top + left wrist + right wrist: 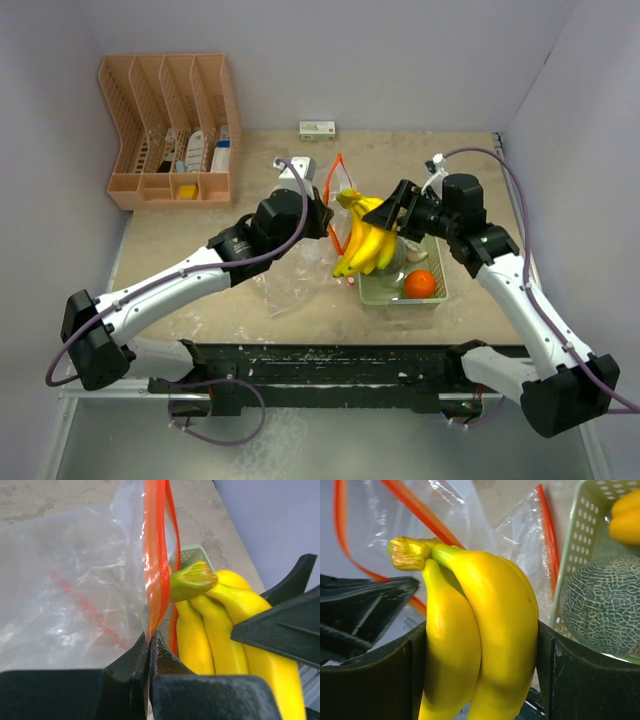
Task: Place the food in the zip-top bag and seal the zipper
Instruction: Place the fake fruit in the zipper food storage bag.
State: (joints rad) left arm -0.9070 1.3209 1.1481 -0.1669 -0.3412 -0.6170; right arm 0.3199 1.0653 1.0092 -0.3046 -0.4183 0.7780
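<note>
1. Your left gripper [150, 641] has its jaws pinched shut on the zipper [156, 555], lifting the mouth of the zip-top bag [292, 285] upright while the rest trails on the desk [170, 230].
2. Your right gripper [480, 645] has its jaws clamped around the banana bunch [480, 610], whose stem end is just beside the bag's mouth.
3. The melon [605, 605], bell pepper [626, 517] and orange fruit [420, 284] lie in the green basket [440, 292], to the right of the bag.
</note>
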